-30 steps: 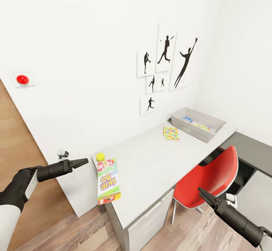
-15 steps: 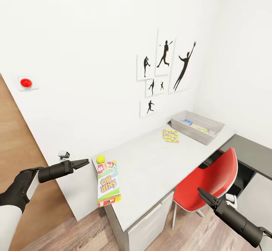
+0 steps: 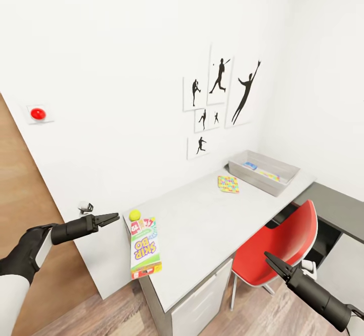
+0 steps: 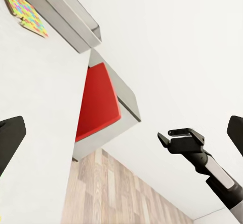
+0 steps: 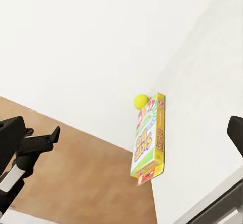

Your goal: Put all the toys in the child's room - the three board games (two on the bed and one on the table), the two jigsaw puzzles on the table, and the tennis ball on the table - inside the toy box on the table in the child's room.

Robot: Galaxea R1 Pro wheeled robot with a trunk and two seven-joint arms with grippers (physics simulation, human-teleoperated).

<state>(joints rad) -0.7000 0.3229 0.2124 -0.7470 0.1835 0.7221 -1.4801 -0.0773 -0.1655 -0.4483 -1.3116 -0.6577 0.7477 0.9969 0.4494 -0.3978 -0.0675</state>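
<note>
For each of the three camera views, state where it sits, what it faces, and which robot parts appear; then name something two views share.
Head view: on the head, facing the long pale grey-white desk; both end effectors, left, right.
Left wrist view: on the left arm, facing the red chair and right end effector.
Right wrist view: on the right arm, facing the left end effector.
Shared: "SKIP BO" game box.

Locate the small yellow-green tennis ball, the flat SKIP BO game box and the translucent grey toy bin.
Small yellow-green tennis ball (image 3: 134, 215), head view, centre.
Flat SKIP BO game box (image 3: 144, 247), head view, lettered face.
Translucent grey toy bin (image 3: 255, 178), head view, near wall.
</note>
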